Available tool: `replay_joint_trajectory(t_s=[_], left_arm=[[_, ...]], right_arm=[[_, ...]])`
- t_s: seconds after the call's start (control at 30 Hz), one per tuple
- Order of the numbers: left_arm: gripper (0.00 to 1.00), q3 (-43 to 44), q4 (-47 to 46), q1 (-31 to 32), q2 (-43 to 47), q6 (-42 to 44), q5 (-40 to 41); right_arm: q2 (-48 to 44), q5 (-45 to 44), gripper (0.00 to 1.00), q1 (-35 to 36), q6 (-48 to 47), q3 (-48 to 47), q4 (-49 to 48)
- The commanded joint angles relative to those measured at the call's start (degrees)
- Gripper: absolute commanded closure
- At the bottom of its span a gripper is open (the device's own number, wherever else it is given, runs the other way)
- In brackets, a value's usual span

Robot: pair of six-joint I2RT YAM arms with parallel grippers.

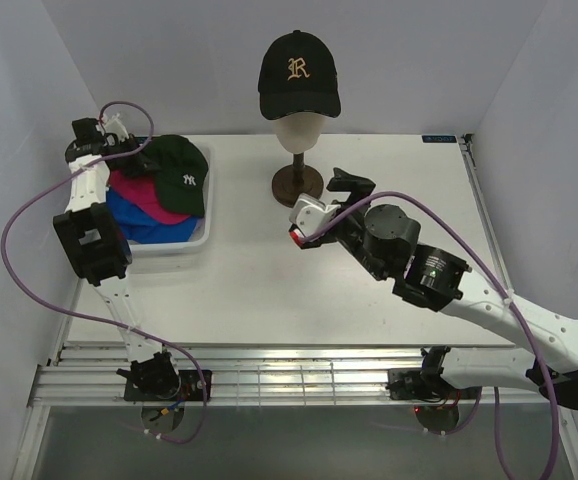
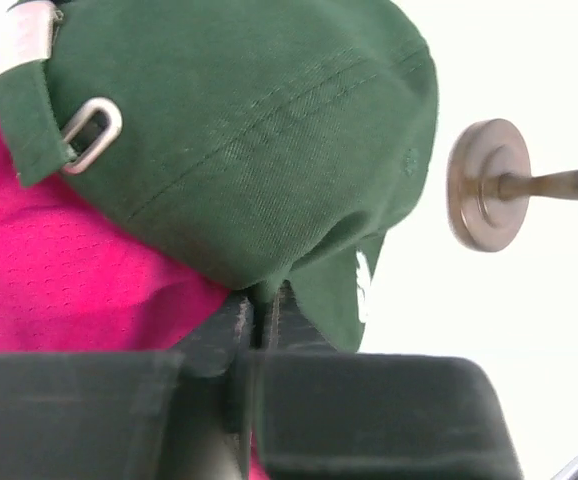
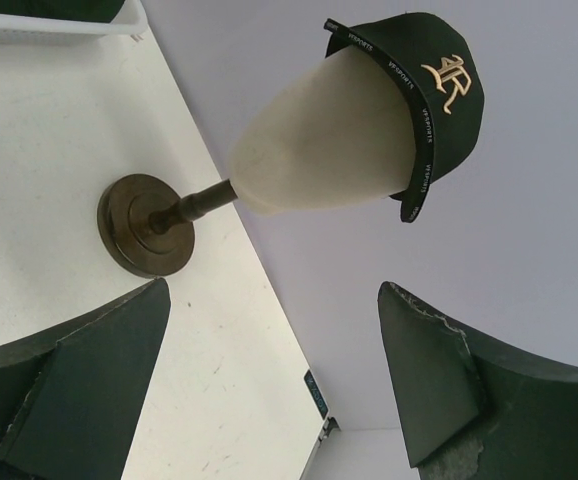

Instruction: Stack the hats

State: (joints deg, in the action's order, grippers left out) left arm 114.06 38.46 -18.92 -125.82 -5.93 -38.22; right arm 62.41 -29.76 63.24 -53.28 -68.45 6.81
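Pinching the soft, dark green cap (image 2: 249, 130) by its floppy back edge, the left gripper (image 2: 264, 305) is clamped; the right gripper (image 3: 272, 300) gapes empty.

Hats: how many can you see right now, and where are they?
4. One black cap on the mannequin head; a dark green cap, a magenta cap and a blue cap piled in the white basket. More may lie hidden underneath.

Mannequin stand (image 1: 297, 184) rises just beyond right gripper (image 1: 345, 182).
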Motion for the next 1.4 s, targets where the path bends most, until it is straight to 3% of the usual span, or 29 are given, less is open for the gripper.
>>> replay_joint_trajectory(t_s=[0.0,0.2,0.33,0.43,0.6,0.77,0.9,1.07,1.37], left_arm=[[1.0,2.1,-1.4,0.4,3.2,-2.1,-4.7],[1.0,-2.2,-3.5,0.4,11.0,-5.1,-8.3],[1.0,-5.4,-5.8,0.5,16.3,-8.5,-10.5],[1.0,-8.0,-7.1,0.4,20.7,-11.6,-11.1],[1.0,-13.5,-11.1,0.4,29.0,-20.1,-12.6],[1.0,-16.5,-13.3,0.4,36.9,-28.4,-16.4],[1.0,-23.3,-17.4,0.4,47.5,-34.5,-17.6],[1.0,-26.6,-17.6,0.4,52.7,-40.6,-21.4],[1.0,-29.0,-16.7,0.4,56.6,-43.3,-24.6]], right_arm=[[0.9,-2.9,0.1,1.6,0.5,-0.5,-0.9],[3.1,-2.8,0.1,6.2,1.4,-1.4,-0.1],[3.2,7.9,0.09,7.8,6.2,-0.5,-2.6],[1.9,15.6,0.09,7.9,8.9,5.0,-11.5],[3.2,20.0,0.06,7.9,11.4,10.1,-26.1],[8.8,20.0,0.0,7.9,12.3,11.0,-36.9],[14.4,17.6,0.16,8.9,12.2,8.0,-43.4],[20.9,12.5,0.12,9.3,4.2,9.5,-56.4],[29.6,5.5,0.28,8.8,0.2,5.6,-64.8]])
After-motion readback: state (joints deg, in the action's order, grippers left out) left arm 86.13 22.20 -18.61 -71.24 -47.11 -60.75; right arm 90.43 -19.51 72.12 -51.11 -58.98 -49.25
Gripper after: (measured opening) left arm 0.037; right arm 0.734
